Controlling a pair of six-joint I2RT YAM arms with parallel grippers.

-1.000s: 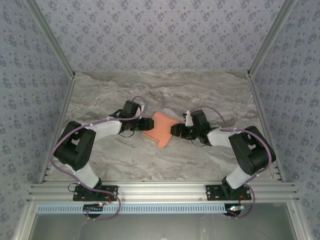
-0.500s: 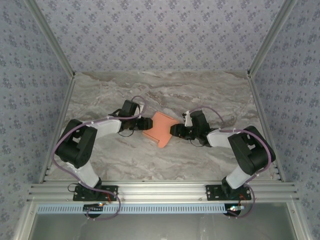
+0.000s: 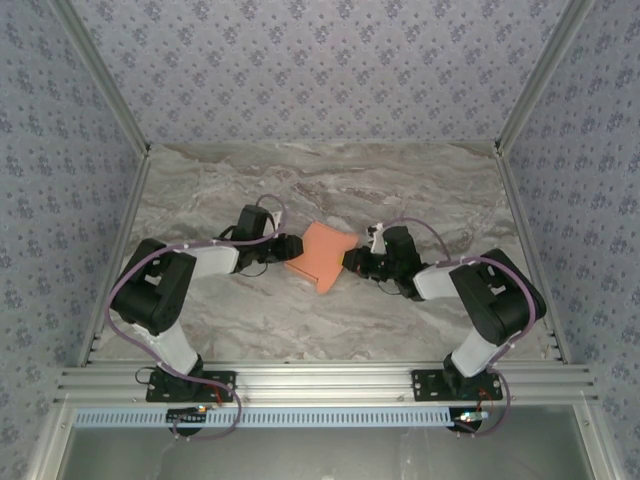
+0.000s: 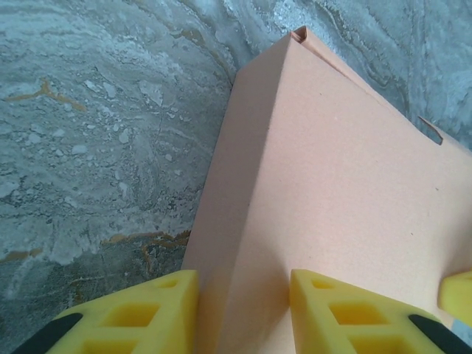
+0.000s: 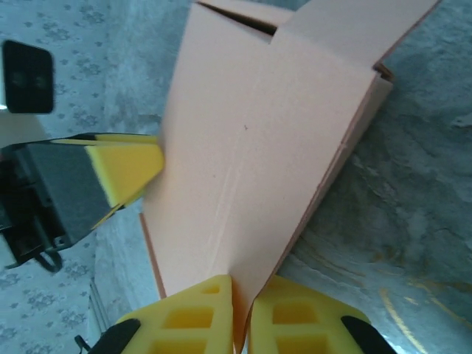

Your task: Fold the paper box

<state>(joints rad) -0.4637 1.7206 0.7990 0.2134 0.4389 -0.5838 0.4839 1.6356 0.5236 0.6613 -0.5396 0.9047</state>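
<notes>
Your paper box (image 3: 322, 256) is near the middle of the marble table (image 3: 200, 210), right between your two end effectors. It is orange and looks like a flat little box. From the left wrist you can see a side wall and a wide top. Your left end effector (image 3: 291, 247) is at the box's left end. From its wrist camera, its two yellow fingers (image 4: 125, 321) stand a bit apart, one by the side wall and one over the top. The box's long fold runs into the gap between them. You cannot tell if they are squeezing the card or just sitting next to it. Your right end effector (image 3: 349, 262) is at the box's right end. From its wrist camera, its fingers (image 5: 295, 321) are pressed close together with a thin edge of the orange card pinched between them, so it is clamped on the box. A flap (image 5: 354, 29) at the far end of the box stands open a little.
</notes>
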